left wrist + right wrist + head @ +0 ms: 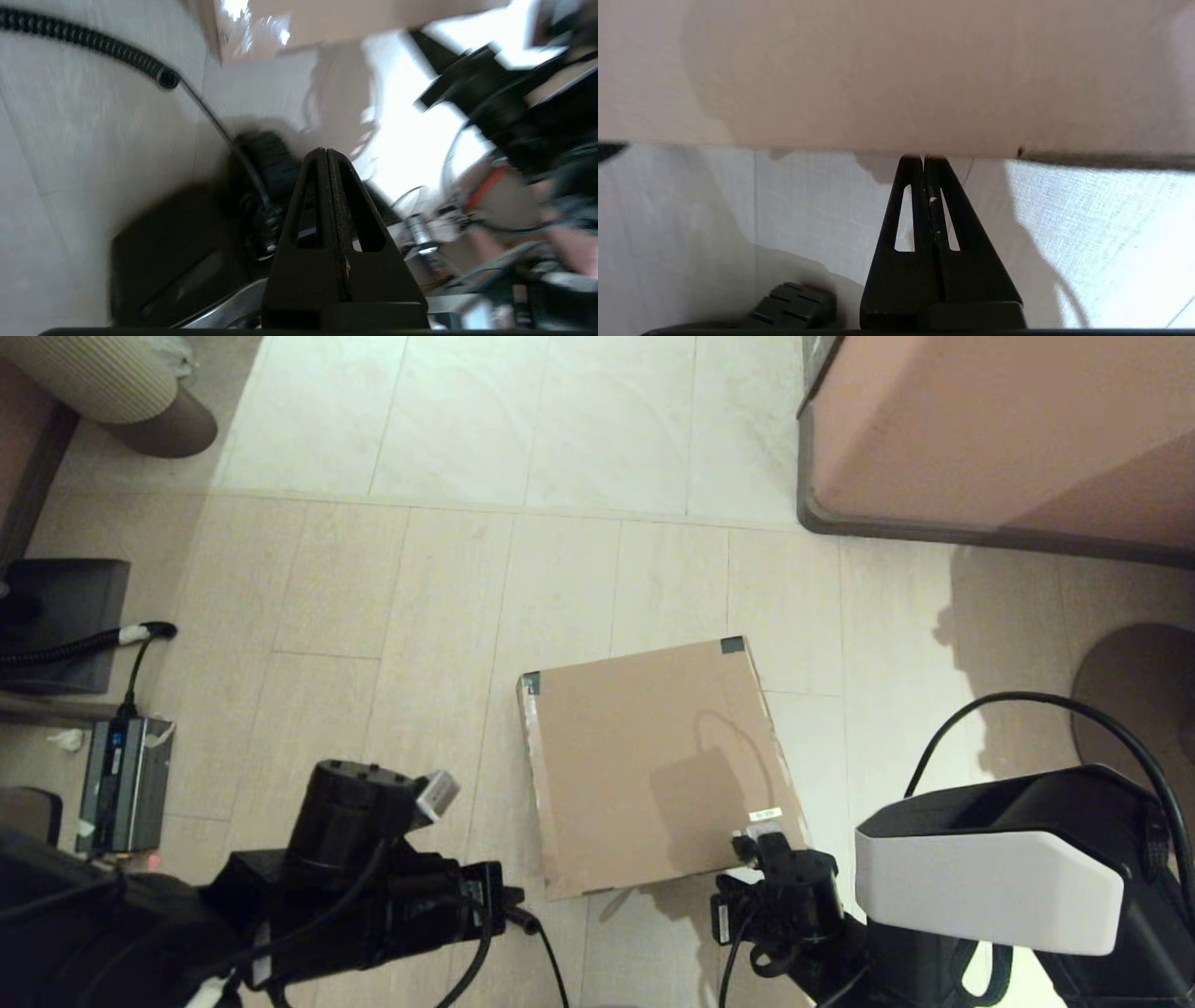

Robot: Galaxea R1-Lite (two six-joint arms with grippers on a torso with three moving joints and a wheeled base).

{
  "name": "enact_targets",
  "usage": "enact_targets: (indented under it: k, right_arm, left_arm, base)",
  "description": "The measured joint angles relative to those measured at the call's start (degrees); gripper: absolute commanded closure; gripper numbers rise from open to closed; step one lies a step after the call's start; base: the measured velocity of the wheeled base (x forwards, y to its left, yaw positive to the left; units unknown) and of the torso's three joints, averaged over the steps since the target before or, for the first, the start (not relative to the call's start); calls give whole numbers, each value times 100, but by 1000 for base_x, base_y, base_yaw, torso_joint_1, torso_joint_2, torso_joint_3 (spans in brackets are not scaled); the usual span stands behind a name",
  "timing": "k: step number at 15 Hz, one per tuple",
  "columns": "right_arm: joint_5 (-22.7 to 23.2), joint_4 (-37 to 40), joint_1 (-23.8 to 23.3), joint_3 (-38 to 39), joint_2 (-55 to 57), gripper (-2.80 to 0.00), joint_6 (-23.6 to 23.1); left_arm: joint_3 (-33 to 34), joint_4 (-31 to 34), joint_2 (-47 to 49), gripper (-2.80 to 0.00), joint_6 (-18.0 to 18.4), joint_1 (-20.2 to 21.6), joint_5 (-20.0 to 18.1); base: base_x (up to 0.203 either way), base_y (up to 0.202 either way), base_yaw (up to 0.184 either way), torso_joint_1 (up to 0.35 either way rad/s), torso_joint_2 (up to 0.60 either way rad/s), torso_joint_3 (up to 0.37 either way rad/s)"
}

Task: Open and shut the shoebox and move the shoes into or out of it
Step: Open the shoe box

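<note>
My left gripper (327, 156) hangs low left of the box, above the floor, jaws pressed together, holding nothing. Plain brown cardboard shoebox (653, 765) sits on the pale tiled floor (420, 597), centre, lid down flat, dark tape on two far corners. My right gripper (923, 161) is at the box's near right corner by the small white label (766, 815), jaws together, tips touching the lid's edge.

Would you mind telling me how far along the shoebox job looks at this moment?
Nothing looks done yet: the shoebox lies on the floor with its lid flat and closed, and no shoes are in view. In hand: the right gripper, jaws shut, sits at the box's near edge by the white label. The left gripper, jaws shut, waits beside the box. Left: raising the lid, moving the shoes, closing it.
</note>
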Motion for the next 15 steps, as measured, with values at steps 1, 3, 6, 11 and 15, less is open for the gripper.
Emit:
enact_targets:
  k: [1, 3, 6, 11, 15]
  right_arm:
    - [-1, 26, 4, -41, -27, 0, 36]
    - [0, 198, 81, -245, -51, 0, 81]
    - [-1, 428, 144, -688, -64, 0, 105]
    - [-4, 504, 221, -1064, -96, 0, 378]
    - [-39, 463, 293, -1423, -138, 0, 677]
  left_arm:
    - [-4, -18, 107, 0, 35, -92, 170]
    - [-154, -91, 364, 0, 130, -288, 660]
    - [-181, -89, 668, 0, 173, -677, 799]
    - [-281, -90, 955, 0, 180, -846, 992]
    - [-250, -106, 984, 0, 166, -814, 1138]
  base:
    - [0, 0, 0, 0, 0, 0]
    - [0, 0, 0, 0, 0, 0]
    - [0, 0, 0, 0, 0, 0]
    - [0, 0, 0, 0, 0, 0]
    - [0, 0, 0, 0, 0, 0]
